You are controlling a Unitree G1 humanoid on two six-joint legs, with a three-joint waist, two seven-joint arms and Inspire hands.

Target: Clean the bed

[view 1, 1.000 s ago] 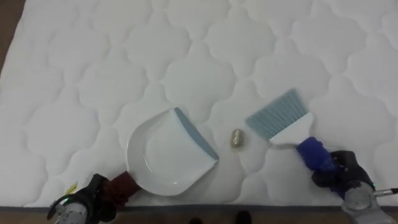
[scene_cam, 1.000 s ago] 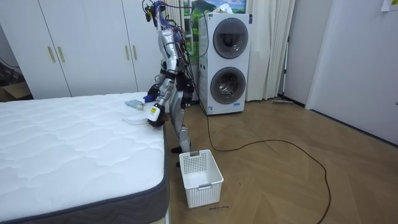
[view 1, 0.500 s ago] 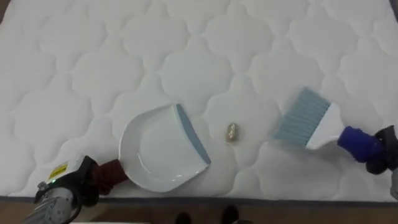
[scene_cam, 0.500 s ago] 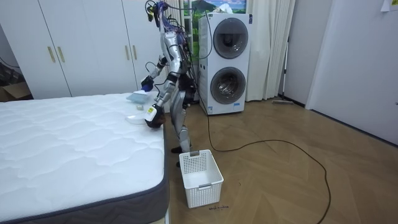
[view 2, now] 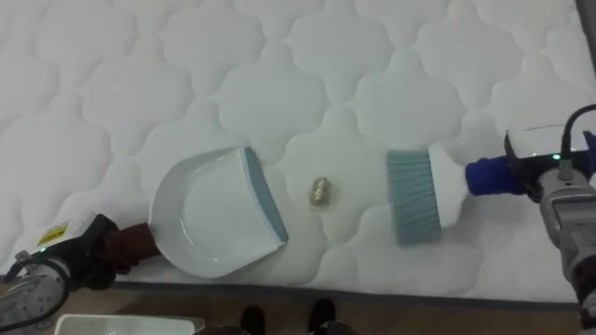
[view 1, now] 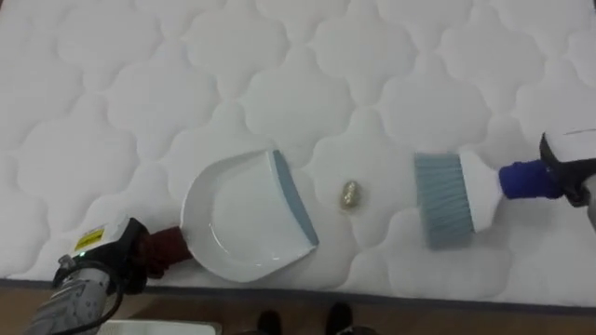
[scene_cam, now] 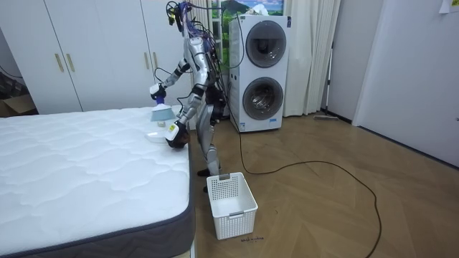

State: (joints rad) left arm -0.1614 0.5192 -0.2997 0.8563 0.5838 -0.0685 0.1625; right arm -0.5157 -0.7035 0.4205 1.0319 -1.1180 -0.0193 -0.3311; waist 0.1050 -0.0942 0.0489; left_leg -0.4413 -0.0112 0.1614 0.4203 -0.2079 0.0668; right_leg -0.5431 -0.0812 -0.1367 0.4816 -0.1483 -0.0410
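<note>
A white dustpan (view 1: pixel 237 223) with a blue-grey lip lies flat on the quilted white mattress (view 1: pixel 186 74), near its front edge. My left hand (view 1: pixel 104 267) is shut on its dark red handle. Just right of the lip sits a small brownish crumpled scrap (view 1: pixel 350 194). Further right is a brush (view 1: pixel 452 197) with pale blue bristles and a white body, its bristles turned toward the scrap and about a hand's width away. My right hand (view 1: pixel 570 169) is shut on its blue handle at the view's right edge.
I stand at the bed's side near its far corner. A white plastic basket (scene_cam: pixel 231 204) sits on the wood floor by my feet. A stacked washer and dryer (scene_cam: pixel 262 72) stand behind me, and white wardrobes (scene_cam: pixel 100 57) line the wall.
My right arm has lifted and swung outward, turning the brush so its handle lies level and its bristles face the scrap. The dustpan has turned a little and the scrap has stayed put.
</note>
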